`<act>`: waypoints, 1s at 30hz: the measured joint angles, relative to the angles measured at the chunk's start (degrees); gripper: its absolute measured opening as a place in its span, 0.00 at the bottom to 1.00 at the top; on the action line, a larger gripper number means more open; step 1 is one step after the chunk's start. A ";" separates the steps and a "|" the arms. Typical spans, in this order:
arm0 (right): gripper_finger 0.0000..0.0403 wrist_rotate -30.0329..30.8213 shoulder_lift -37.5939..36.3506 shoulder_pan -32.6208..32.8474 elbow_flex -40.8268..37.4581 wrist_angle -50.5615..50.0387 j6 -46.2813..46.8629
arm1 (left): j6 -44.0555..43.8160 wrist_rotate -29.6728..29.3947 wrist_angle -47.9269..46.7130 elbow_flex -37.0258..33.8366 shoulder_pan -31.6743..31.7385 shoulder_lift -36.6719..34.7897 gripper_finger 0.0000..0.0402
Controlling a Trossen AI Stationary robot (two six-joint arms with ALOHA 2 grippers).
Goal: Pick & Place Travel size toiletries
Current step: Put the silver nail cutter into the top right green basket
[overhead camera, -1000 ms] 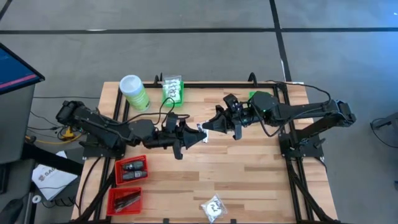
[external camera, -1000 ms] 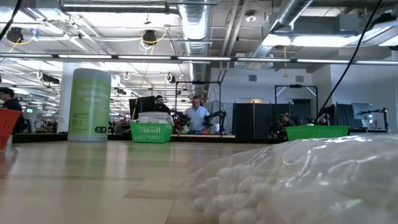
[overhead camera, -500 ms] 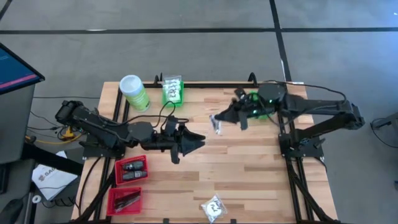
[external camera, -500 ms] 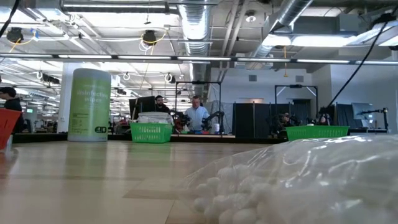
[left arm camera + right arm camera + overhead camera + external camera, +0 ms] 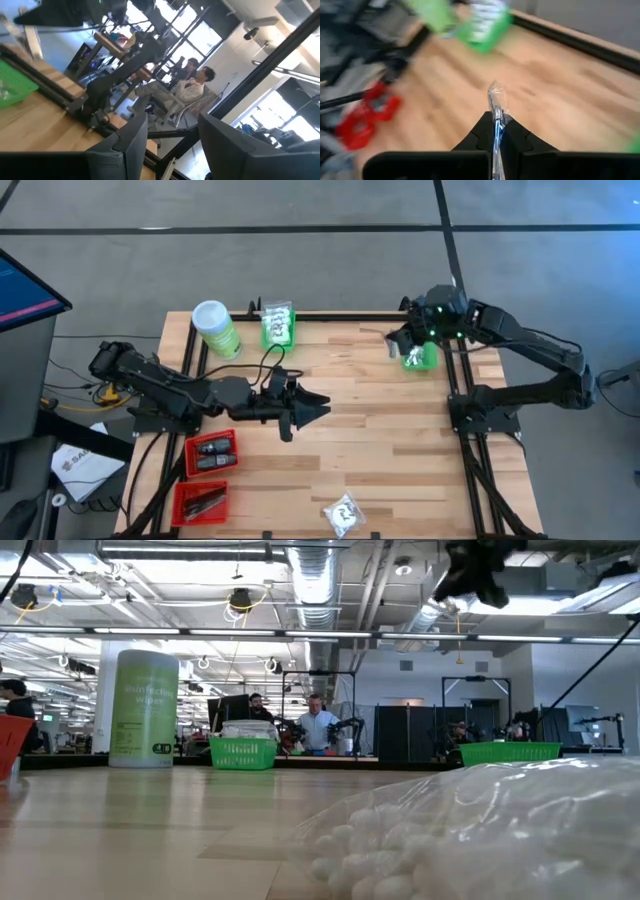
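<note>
My right gripper (image 5: 404, 348) is shut on a slim silvery sachet (image 5: 495, 102), one of the travel size toiletries. It hangs high just left of the green basket (image 5: 432, 363) at the table's far right and shows dark at the top of the low view (image 5: 472, 570). My left gripper (image 5: 318, 405) stands open above the table's middle, pointing level, with nothing between its fingers (image 5: 131, 145). A white crinkly packet (image 5: 343, 513) lies flat at the near edge and fills the low view's foreground (image 5: 480, 830). More packets lie in the far green basket (image 5: 277, 328). My right gripper pinches the sachet between its two fingers (image 5: 516, 136). The sachet stands edge-on in the slit, and its free end (image 5: 494, 95) sticks out past the fingertips. The fingers slant down from the far right. The sachet is lifted clear of the table, left of the basket.
A tall light-green canister (image 5: 215, 328) with a white lid stands at the far left. Two red baskets (image 5: 211, 452) (image 5: 200, 500) with dark pieces sit at the near left. Bare wood lies across the table's middle. People sit in the room beyond (image 5: 318, 727).
My left gripper has opened and let go of the sachet, staying in place. My right gripper, shut on the sachet, has carried it from the table's middle toward the far right edge, close to the green basket there, and has tipped its fingers downward.
</note>
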 joint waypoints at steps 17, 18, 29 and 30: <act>0.00 7.90 23.20 -18.80 -0.02 -6.76 -8.09 | -1.01 0.07 0.03 -4.81 1.26 0.00 0.38; 0.00 8.19 24.60 -19.18 -0.02 -6.67 -8.05 | -0.78 0.32 -0.03 -4.88 1.42 0.00 0.38; 0.00 11.48 30.05 -21.79 -8.93 -2.18 -2.50 | 3.81 6.48 0.02 -4.88 2.01 0.00 0.37; 0.00 11.22 29.62 -22.02 -10.47 -1.55 -1.65 | 4.16 6.98 -0.15 -4.88 2.15 0.00 0.36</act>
